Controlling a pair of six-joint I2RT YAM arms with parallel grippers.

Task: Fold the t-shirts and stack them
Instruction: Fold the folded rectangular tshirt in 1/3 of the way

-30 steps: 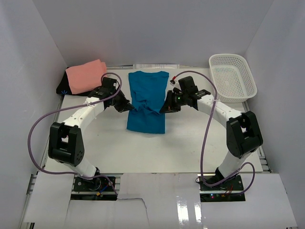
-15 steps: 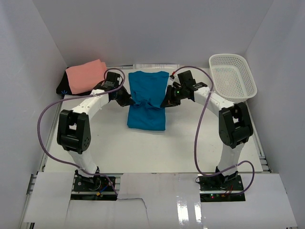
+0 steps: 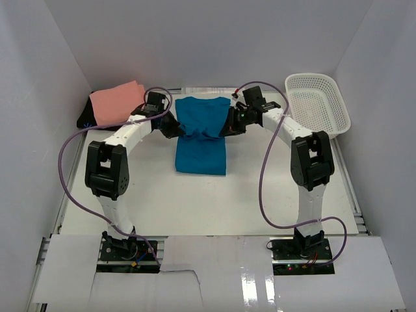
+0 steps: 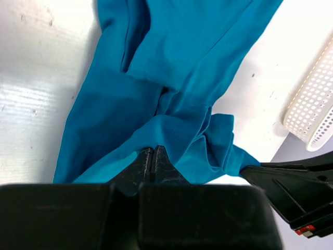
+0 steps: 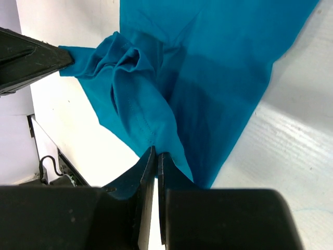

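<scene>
**Teal t-shirt** [image 3: 201, 140]: lies on the white table [image 3: 195, 201] at the far middle, between the two arms. Its far part and its near part are spread flat. Across the middle the cloth's lifted end is held up and bunched into raised folds. Both corners of that end are gripped.

**Left gripper** [image 4: 152, 159]: fingers pressed together, clamped on a fold at the left edge of the teal t-shirt. The left wrist view shows cloth pinched between the black fingertips, rising in ridges away from them.

**Right gripper** [image 5: 154, 154]: fingers pressed together, clamped on the right edge of the teal t-shirt. The right wrist view shows a seamed fold running up from the fingertips. Across the cloth, the black tip of the other gripper holds a gathered corner.

**Pink t-shirt** [image 3: 117, 102]: folded into a rough rectangle at the far left corner of the table. It rests on a dark object [image 3: 85, 121] that shows along its left and near edges. It lies apart from the teal t-shirt, with the left arm's wrist between them.

**Basket** [image 3: 317, 104]: white plastic mesh, oblong, at the far right corner, just beyond the right arm's forearm and apart from both shirts.

**Cables** [image 3: 64, 162]: purple, one looping out from each arm.
</scene>
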